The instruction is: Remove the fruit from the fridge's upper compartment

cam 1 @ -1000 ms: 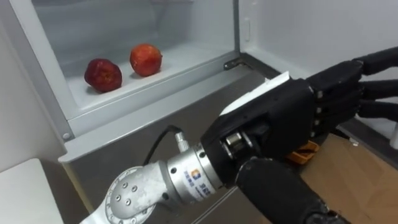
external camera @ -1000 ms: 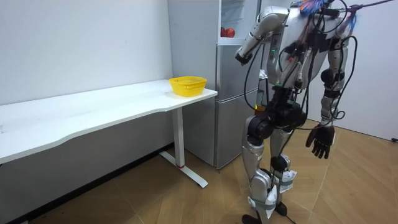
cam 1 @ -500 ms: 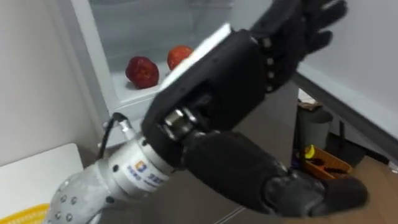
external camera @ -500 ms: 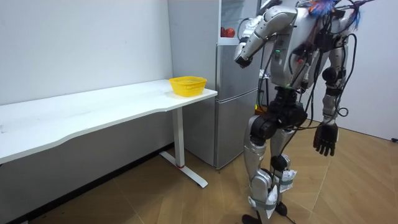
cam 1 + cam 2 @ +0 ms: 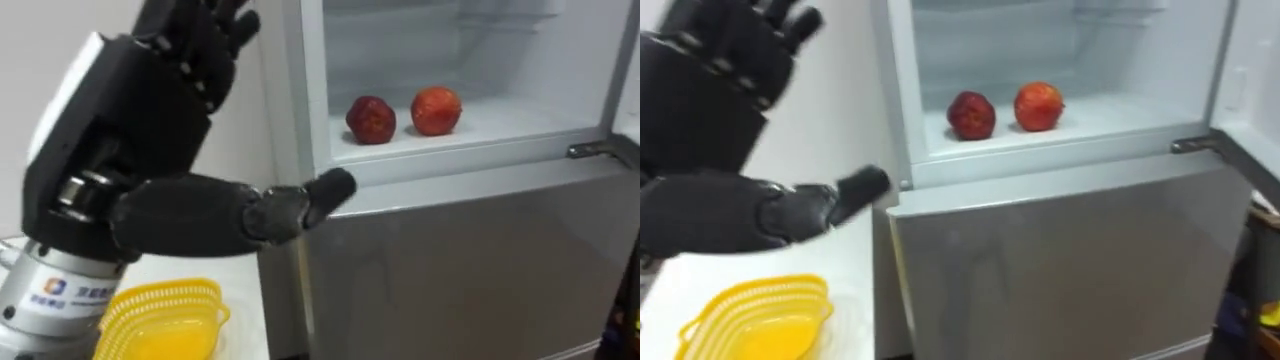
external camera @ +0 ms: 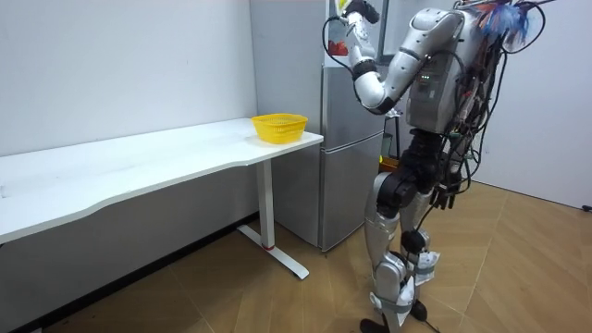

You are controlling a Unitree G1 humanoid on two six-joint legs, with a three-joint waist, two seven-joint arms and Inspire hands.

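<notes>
Left hand (image 5: 130,110) is held raised, fingers (image 5: 190,30) spread, nothing gripped; dark apple (image 5: 371,119) and lighter apple (image 5: 436,109) are set near fridge shelf (image 5: 510,122) front edge.

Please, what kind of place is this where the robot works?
Probably a plain test room arranged like a kitchen corner: a silver fridge with two red apples on its upper shelf, beside a long white table that carries a yellow basket.

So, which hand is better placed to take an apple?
Left. The left hand is raised and open beside the open compartment, near the apples; the right hand hangs low by the hip.
</notes>
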